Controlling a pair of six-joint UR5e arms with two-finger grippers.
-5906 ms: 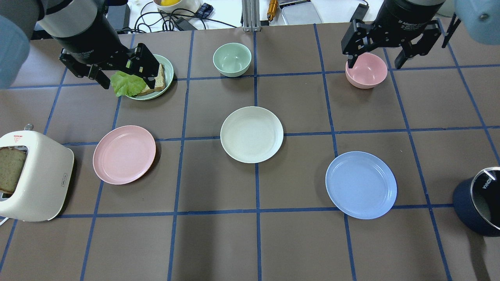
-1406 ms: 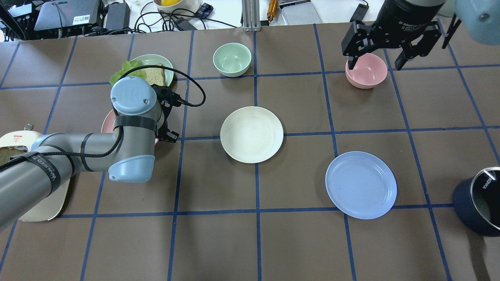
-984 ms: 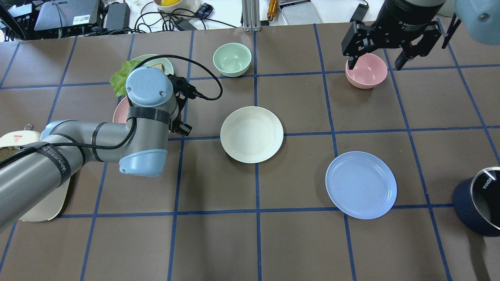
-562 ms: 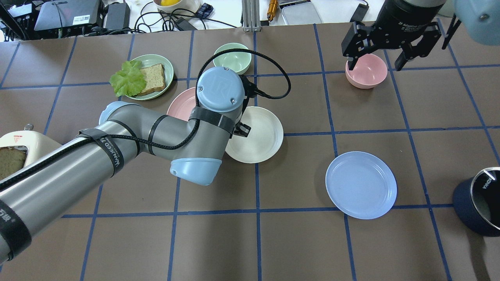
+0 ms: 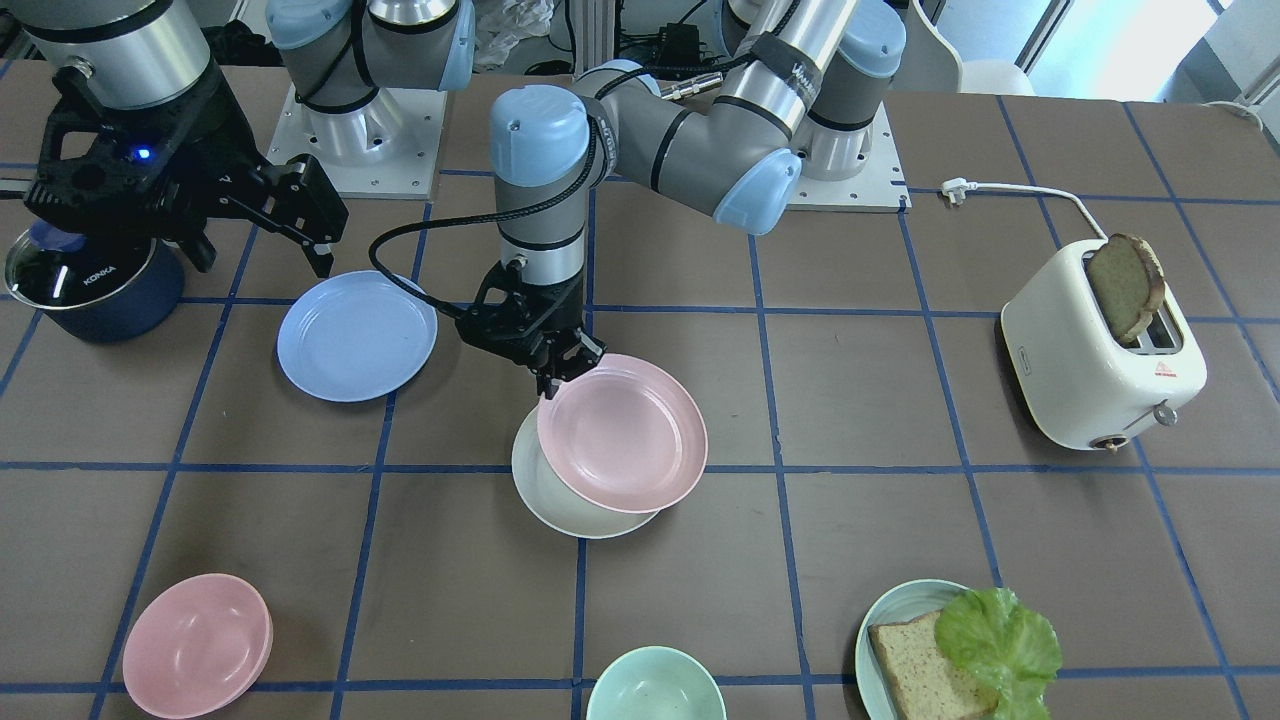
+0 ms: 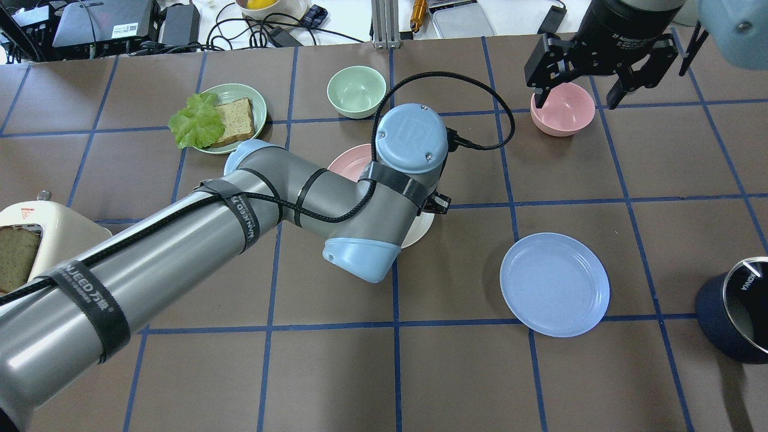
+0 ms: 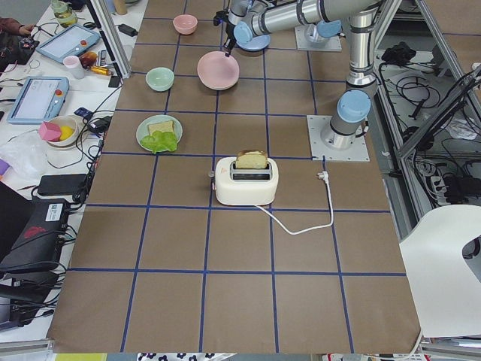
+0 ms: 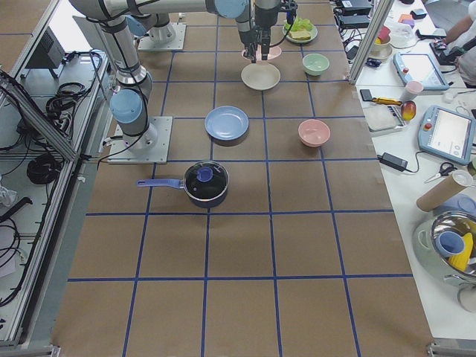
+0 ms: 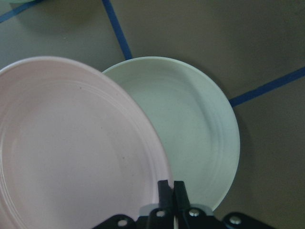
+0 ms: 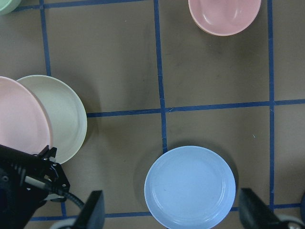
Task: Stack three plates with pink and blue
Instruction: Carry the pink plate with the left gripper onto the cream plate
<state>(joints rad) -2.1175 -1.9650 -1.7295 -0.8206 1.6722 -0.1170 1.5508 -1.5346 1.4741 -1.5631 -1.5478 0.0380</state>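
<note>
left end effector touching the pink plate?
Touching. Left wrist view shows the left end effector shut on the rim of the pink plate.

Toaster [image 5: 1085, 350], saucepan [image 5: 95, 290], pink bowl [image 5: 197, 645], green bowl [image 5: 655, 695] stand apart.

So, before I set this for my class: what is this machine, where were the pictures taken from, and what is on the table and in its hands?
It is a robot with two arms at a table, each ending in a two-finger hand. Four fixed cameras look from behind it, across from it and each table end; two ride on the wrists. The left hand pinches the pink plate by its rim, holding it partly over the cream plate. The right hand hangs open and empty. The blue plate lies apart. Also there: toaster, lidded pot, pink bowl, green bowl, and a green plate with bread and lettuce.
</note>
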